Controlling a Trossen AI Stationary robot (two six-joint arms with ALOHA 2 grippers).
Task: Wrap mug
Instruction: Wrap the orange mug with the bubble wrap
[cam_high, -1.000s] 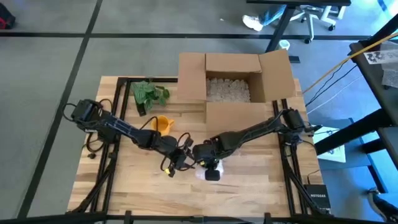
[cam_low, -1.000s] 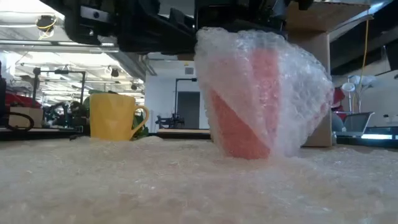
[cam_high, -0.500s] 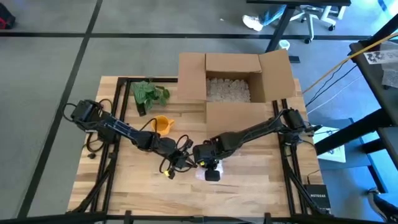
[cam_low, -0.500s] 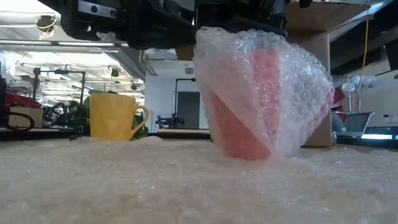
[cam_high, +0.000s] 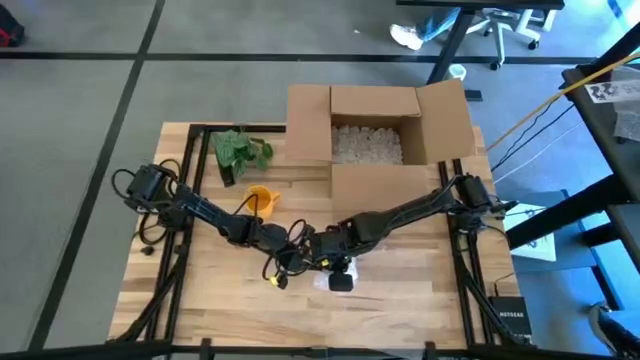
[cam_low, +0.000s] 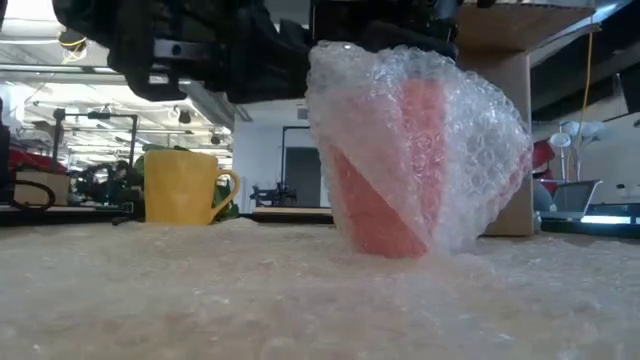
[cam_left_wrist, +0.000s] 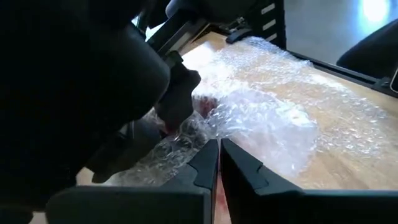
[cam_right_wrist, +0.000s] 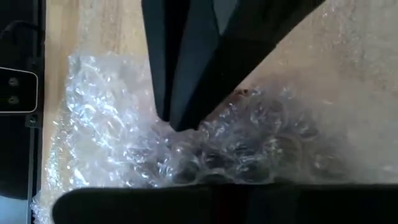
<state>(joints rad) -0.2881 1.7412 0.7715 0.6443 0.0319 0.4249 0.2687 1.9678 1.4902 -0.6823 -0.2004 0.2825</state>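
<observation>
Bright, even daylight; blurred foreground

A salmon-pink ceramic mug (cam_low: 385, 200) shows through clear, dimpled bubble wrap (cam_low: 470, 150). A plain yellow handled mug (cam_low: 183, 186) stands behind; a brown cardboard box (cam_high: 375, 125) holds white packing peanuts (cam_high: 366, 143).

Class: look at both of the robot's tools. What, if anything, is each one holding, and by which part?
The right tool pinches the bubble wrap gathered on top of the red mug. The left tool is shut beside the wrap; whether it grips any cannot be told.
</observation>
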